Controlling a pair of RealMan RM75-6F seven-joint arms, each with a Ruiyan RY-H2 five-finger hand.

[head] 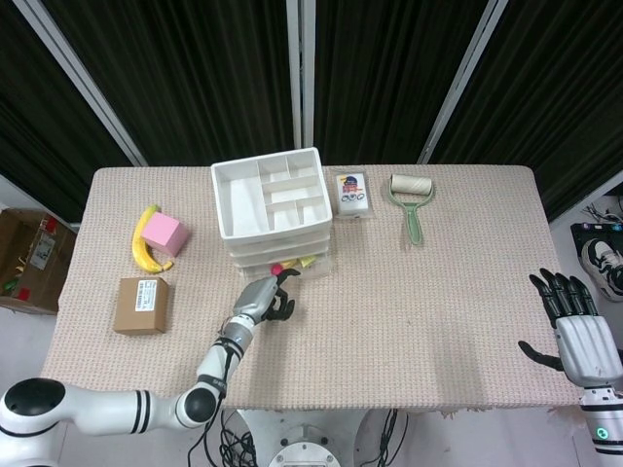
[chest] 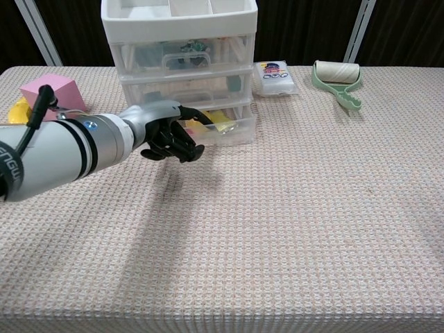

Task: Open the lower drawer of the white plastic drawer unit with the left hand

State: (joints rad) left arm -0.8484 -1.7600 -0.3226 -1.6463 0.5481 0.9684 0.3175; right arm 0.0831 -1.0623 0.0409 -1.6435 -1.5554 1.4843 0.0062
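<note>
The white plastic drawer unit (head: 271,199) (chest: 179,48) stands at the back of the table, left of centre. Its lower drawer (head: 296,265) (chest: 227,128) sticks out a little, showing yellow and pink items inside. My left hand (head: 263,300) (chest: 168,134) is right at the drawer's front, fingers curled in, with one finger hooked on the front edge near the handle. My right hand (head: 574,329) hangs beyond the table's right edge with fingers spread and holds nothing; the chest view does not show it.
A banana (head: 145,253), a pink cube (head: 163,233) (chest: 50,89) and a small cardboard box (head: 141,305) lie left of the unit. A packet (head: 352,193) (chest: 276,76) and a lint roller (head: 412,201) (chest: 338,78) lie to its right.
</note>
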